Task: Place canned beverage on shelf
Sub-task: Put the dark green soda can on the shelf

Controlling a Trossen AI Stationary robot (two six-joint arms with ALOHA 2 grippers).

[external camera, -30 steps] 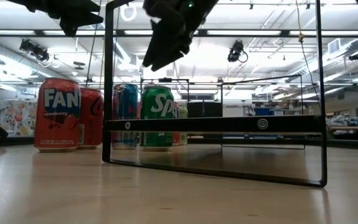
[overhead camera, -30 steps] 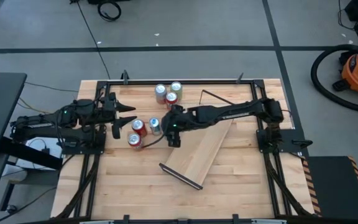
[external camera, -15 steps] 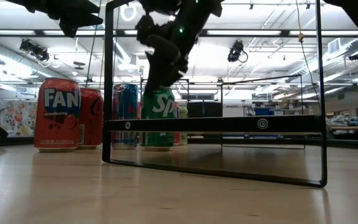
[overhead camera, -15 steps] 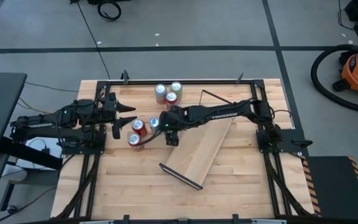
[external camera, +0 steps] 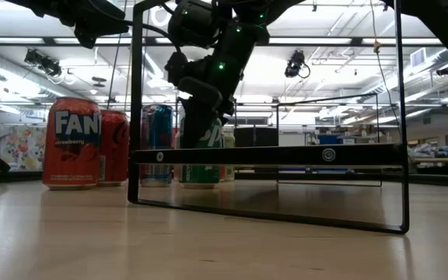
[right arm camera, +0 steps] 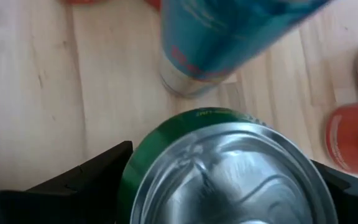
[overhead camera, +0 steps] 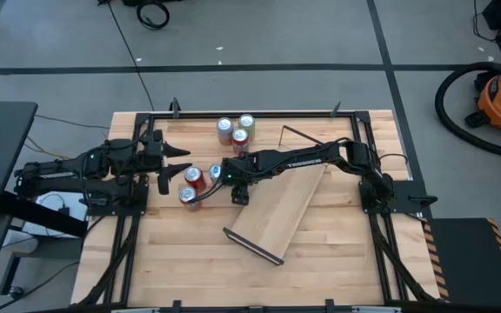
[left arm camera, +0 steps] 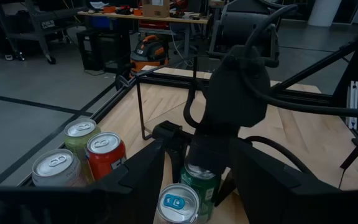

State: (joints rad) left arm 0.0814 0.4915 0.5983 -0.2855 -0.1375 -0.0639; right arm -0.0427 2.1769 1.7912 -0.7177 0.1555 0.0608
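Between right claw [right arm camera: 229, 186] fingers, green can [right arm camera: 229, 168]

A green aluminium soda can [left arm camera: 199, 186] stands upright on the desk, just beside a blue-topped silver can, its silver lid [right arm camera: 232, 177] facing up. It sits beside the left long side of the long light-wood shelf plank [overhead camera: 279, 209], which lies flat and diagonal on the desk, with thin black wire frames [external camera: 267, 117] standing upright at both short ends.
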